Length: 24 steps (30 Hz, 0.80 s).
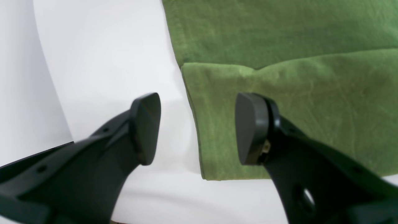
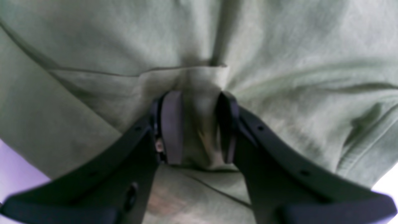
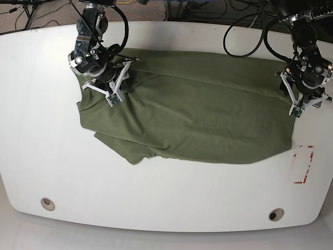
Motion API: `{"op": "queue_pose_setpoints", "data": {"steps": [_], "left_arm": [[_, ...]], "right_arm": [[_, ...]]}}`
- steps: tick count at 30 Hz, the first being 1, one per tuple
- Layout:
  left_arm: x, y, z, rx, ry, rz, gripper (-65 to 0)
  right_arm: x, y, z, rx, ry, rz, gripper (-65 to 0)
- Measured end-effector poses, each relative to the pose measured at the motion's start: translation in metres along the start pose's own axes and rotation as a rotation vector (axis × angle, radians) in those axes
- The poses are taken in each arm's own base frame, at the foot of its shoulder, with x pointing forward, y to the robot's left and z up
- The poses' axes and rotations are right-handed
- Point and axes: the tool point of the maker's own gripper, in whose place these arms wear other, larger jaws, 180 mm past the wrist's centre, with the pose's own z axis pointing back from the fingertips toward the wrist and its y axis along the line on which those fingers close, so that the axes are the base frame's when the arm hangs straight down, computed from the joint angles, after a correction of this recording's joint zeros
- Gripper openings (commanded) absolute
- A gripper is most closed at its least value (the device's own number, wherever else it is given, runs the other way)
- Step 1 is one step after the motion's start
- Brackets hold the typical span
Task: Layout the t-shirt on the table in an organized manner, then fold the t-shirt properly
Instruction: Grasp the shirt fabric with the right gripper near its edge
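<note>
Bench (image 3: 166, 203): white, carrying t-shirt (image 3: 197, 120), spread across far half, creased and bunched at one end; layout partly done, folding not begun. Right claw (image 2: 196, 127): part open, empty, above the cloth. Left claw (image 1: 197, 127): spread, empty, beside hem corner.

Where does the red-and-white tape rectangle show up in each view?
Left wrist: not in it.
Right wrist: not in it.
Base: the tape rectangle lies on the table near the right edge, just beyond the t-shirt corner.
Shared landmark: the t-shirt, visible in all three views.
</note>
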Motion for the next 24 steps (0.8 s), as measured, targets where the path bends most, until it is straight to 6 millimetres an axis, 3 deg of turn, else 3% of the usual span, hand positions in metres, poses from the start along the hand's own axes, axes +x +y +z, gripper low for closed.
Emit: {"op": "queue_pose_setpoints", "data": {"steps": [24], "left_arm": [[-0.002, -0.0009, 0.0, -0.002, 0.005, -0.002, -29.2]], "right_arm": [[0.0039, -0.0013, 0.0008, -0.004, -0.009, 0.003, -46.1]]}}
